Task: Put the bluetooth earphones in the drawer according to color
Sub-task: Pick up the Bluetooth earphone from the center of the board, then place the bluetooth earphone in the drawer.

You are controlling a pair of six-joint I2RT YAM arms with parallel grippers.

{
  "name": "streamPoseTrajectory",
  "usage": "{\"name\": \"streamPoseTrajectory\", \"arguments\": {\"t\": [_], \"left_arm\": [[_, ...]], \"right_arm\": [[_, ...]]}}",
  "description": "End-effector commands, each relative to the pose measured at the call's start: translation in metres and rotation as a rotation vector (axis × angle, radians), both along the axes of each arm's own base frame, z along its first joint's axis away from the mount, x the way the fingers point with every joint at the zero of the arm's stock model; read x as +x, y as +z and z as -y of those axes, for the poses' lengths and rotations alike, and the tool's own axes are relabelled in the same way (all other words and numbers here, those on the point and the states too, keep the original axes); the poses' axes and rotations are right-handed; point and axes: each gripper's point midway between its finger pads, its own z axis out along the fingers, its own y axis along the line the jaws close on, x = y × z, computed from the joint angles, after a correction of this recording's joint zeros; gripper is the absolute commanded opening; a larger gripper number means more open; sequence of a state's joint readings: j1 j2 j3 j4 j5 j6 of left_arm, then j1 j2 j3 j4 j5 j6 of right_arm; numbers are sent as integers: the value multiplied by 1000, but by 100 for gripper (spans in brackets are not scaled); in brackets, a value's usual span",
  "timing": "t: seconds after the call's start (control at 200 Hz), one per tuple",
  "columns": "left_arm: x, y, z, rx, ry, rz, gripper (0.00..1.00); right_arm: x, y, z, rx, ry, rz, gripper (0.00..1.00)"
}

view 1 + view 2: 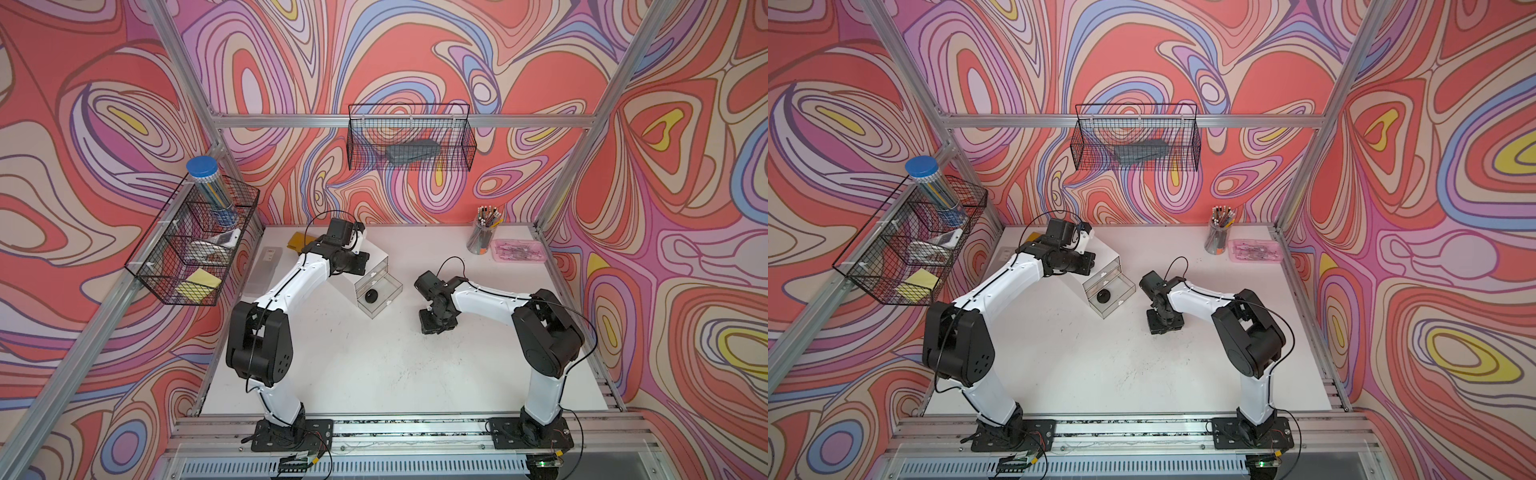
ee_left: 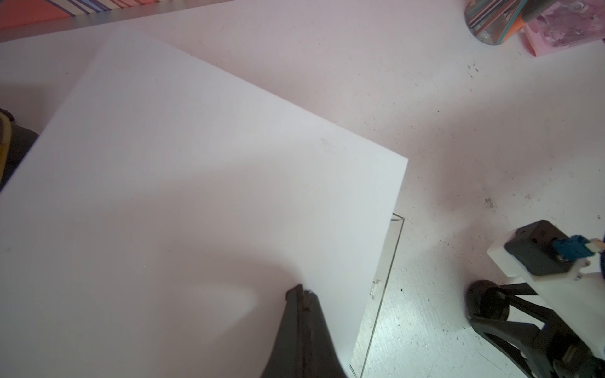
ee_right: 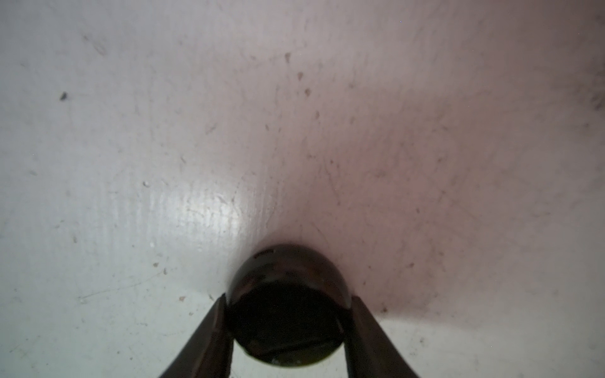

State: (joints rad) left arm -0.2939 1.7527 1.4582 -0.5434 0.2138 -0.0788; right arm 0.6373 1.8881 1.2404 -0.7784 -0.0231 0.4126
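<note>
Now, right gripper point(image 3: 288, 298): jaws clamp a black case point(image 3: 288, 278) by two opposite sides, on the table point(image 3: 131, 131), lower centre of the wrist frame.
Case axis: round outline, long axis unclear; a seam line shows on its near edge.
Left gripper point(image 2: 301, 291): closed, empty, over the cabinet point(image 2: 196, 163) top.
Drawer point(image 1: 388, 297): pulled out, pointing lower right, holding a second black case point(image 1: 370, 296).
Frosted box point(image 1: 266, 272) label: too small to read.

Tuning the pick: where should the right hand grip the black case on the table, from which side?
Likely across its rounded sides at the widest girth, from straight above: the black case lies flat, a smooth dome; the right hand pinches there.
</note>
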Motion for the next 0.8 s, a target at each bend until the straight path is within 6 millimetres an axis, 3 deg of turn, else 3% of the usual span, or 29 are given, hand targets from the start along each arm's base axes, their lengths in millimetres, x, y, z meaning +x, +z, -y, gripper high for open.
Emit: {"name": "streamPoseTrajectory", "arguments": {"t": [0.0, 0.23, 0.345, 0.566, 0.796], "left_arm": [[-41, -58, -7, 73, -9, -252, 0], [-41, -58, -6, 65, -9, -255, 0], [-41, -57, -6, 66, -8, -254, 0], [-41, -57, -7, 65, -9, -254, 0], [-41, -55, -7, 65, -9, -250, 0]], "right_arm": [[16, 29, -13, 64, 5, 80, 31], [64, 96, -50, 175, 68, 258, 31], [87, 116, -69, 211, 89, 315, 31], [107, 125, -105, 308, 104, 329, 31], [116, 112, -119, 320, 118, 314, 31]]}}
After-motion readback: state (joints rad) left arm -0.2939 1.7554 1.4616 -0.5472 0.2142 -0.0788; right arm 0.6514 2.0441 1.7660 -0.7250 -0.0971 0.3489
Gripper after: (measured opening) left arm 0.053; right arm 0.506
